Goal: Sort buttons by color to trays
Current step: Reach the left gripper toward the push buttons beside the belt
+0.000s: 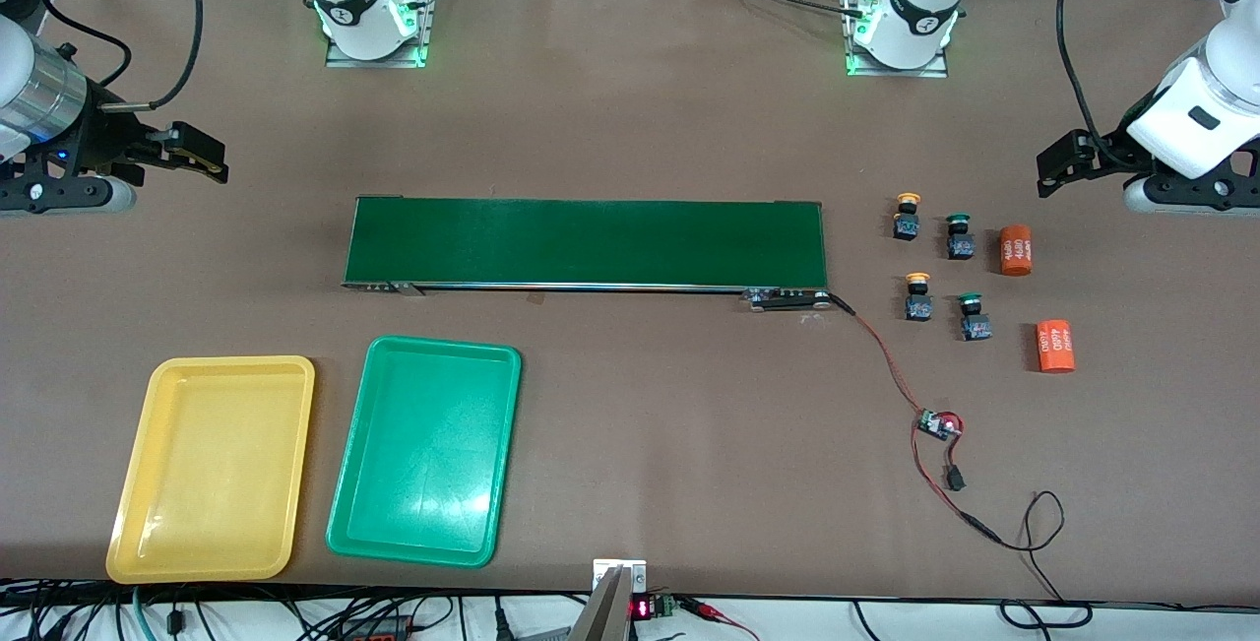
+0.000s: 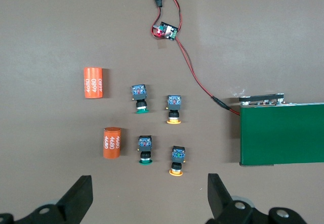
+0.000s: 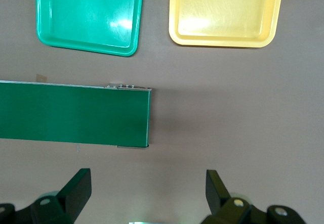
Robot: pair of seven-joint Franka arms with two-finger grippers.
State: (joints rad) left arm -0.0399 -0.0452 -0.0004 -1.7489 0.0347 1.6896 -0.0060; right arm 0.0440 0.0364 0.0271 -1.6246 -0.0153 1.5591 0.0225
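From the front I see my left gripper (image 1: 1048, 171) hanging with fingers spread and empty over bare table at its own end, and the four buttons (image 1: 935, 267) sit near it, beside two orange cylinders (image 1: 1034, 296). My right gripper (image 1: 212, 157), also spread and empty, hangs over the other end; the yellow tray (image 1: 148, 483) and green tray (image 1: 354, 503) lie below it, both empty.

My left wrist view puts the buttons (image 2: 157, 133) under the parted fingers (image 2: 81, 196), the conveyor belt (image 2: 283, 133) beside them.

My right wrist view shows both trays, green (image 3: 86, 44) and yellow (image 3: 223, 41), past the belt's end (image 3: 76, 113).
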